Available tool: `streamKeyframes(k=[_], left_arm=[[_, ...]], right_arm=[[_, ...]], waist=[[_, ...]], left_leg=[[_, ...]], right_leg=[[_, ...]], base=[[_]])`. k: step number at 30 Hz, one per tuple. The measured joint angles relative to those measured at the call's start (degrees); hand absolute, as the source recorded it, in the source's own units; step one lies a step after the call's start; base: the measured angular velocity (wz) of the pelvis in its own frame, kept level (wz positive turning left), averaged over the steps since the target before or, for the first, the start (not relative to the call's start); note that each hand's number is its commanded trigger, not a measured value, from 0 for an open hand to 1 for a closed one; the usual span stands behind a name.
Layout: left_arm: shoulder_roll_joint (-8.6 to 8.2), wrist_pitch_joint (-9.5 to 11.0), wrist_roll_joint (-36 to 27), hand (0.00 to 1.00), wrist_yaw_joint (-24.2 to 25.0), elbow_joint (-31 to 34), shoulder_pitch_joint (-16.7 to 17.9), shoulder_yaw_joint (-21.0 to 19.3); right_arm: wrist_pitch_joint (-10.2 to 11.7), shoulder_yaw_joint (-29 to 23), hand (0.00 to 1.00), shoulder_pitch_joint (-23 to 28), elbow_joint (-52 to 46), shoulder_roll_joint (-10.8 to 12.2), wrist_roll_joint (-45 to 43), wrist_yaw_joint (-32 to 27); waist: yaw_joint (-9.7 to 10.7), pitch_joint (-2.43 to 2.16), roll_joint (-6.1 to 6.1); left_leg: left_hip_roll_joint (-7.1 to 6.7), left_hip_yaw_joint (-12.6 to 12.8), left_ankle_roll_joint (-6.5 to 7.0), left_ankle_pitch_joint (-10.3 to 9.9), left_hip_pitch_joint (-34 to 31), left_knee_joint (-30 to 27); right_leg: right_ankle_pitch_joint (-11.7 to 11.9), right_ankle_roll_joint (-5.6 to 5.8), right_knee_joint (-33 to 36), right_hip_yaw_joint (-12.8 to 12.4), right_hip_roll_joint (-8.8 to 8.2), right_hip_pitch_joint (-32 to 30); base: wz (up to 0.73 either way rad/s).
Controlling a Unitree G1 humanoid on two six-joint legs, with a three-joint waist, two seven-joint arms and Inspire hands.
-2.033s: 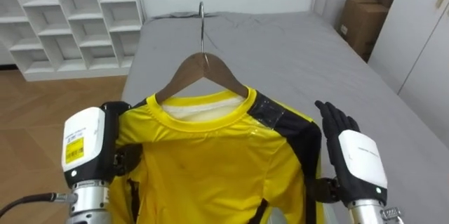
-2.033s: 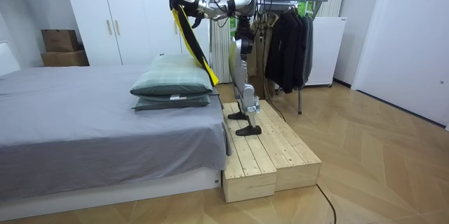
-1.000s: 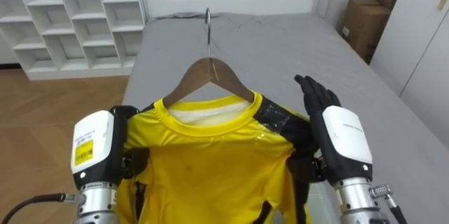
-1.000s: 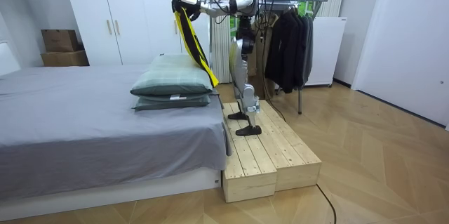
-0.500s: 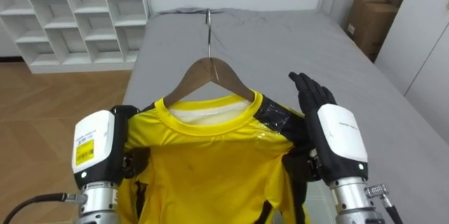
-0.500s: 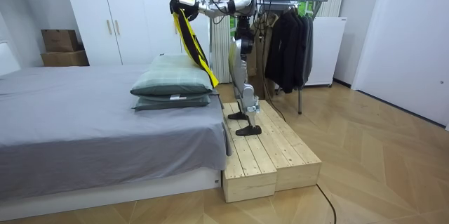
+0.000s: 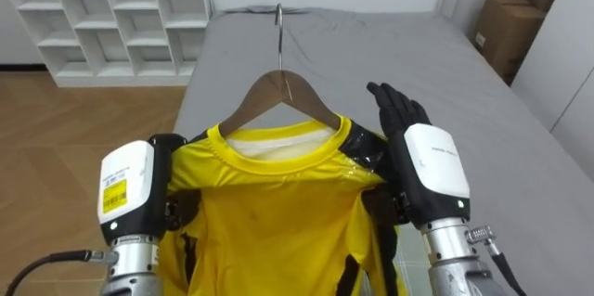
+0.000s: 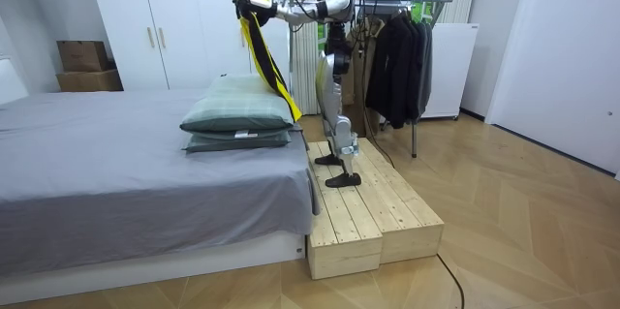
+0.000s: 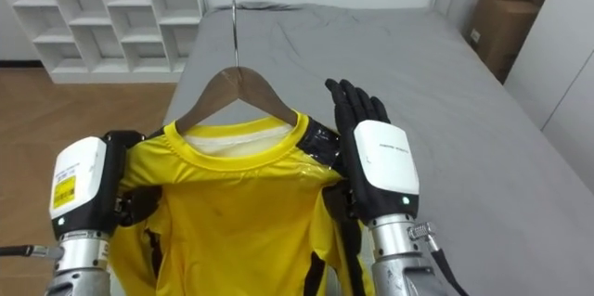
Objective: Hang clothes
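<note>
Broadly, the grey bed (image 7: 483, 148) spreads ahead of the robot from 10 to 2 o'clock, while the clothes rack (image 8: 426, 1) with its dark garments (image 8: 397, 57) stands to the robot's right and a little back, at 3 to 4 o'clock from its heading. The robot stands upright on the wooden platform (image 8: 368, 212) beside bed and rack, arms raised toward the bed.

The yellow shirt (image 7: 278, 212) hangs in the air between the two hands, clear of the bed. Its shoulder line runs from 9 to 3 o'clock and its body drops toward 6. It sits on a wooden hanger (image 7: 263, 95), whose metal hook (image 7: 278, 27) rises straight to 12 o'clock above the collar, free of any rail.

The left hand (image 7: 130, 189) is at the shirt's left shoulder, at about 8 o'clock from the hook. Its front is buried in the cloth, and it grips the shirt there. The right hand (image 7: 422, 161) lies flat against the right shoulder with its fingers (image 7: 394, 106) straight and pointing to 11 o'clock. It is open and supports the shirt rather than clasping it.

The right fingertips sit at roughly 4 o'clock from the hook and are the nearer of the two hands to the hanger's neck. As I judge it, the coming move turns on one fact: the hook points up and away over the bed, while the rail it must catch is at the robot's right side. A turn of the whole body seems needed first.
</note>
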State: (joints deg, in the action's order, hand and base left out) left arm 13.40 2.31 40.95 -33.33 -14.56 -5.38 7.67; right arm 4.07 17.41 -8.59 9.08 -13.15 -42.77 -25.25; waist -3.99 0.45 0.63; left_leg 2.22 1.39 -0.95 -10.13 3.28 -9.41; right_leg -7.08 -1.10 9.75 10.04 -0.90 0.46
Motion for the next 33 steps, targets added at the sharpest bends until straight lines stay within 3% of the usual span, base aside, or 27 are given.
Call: streamKeyframes(k=[24, 28, 33], left_arm=[[-0.83, -0.5, 1.2, 1.0, 0.3, 0.0, -0.3, 0.2], [-0.85, -0.5, 1.2, 1.0, 0.3, 0.1, -0.3, 0.2], [-1.04, -0.5, 1.3, 1.0, 0.4, 0.1, -0.4, 0.4]], right_arm=[[-0.4, 0.5, 0.0, 0.0, 0.0, 0.0, -0.5, 0.0], [-0.4, 0.5, 1.0, 0.0, 0.2, 0.0, -0.5, 0.2], [-0.5, 0.5, 1.0, 0.0, 2.3, 0.0, -0.5, 0.5]], waist=[[-1.0, 0.17, 0.58], [-0.9, 0.17, 0.59], [-1.0, 0.17, 0.58]], left_leg=[[-0.06, -1.5, 0.0, 0.0, -0.6, 0.0], [-0.07, -1.7, 0.0, 0.0, -0.7, 0.0], [-0.1, -1.6, 0.0, 0.0, -0.6, 0.0]], right_leg=[[0.0, -0.02, 0.1, 0.4, 0.02, 0.0], [0.0, -0.02, 0.1, 0.9, -0.06, 0.0], [0.0, -0.02, 0.0, 0.8, -0.08, 0.0]], base=[[0.03], [0.02], [0.0]])
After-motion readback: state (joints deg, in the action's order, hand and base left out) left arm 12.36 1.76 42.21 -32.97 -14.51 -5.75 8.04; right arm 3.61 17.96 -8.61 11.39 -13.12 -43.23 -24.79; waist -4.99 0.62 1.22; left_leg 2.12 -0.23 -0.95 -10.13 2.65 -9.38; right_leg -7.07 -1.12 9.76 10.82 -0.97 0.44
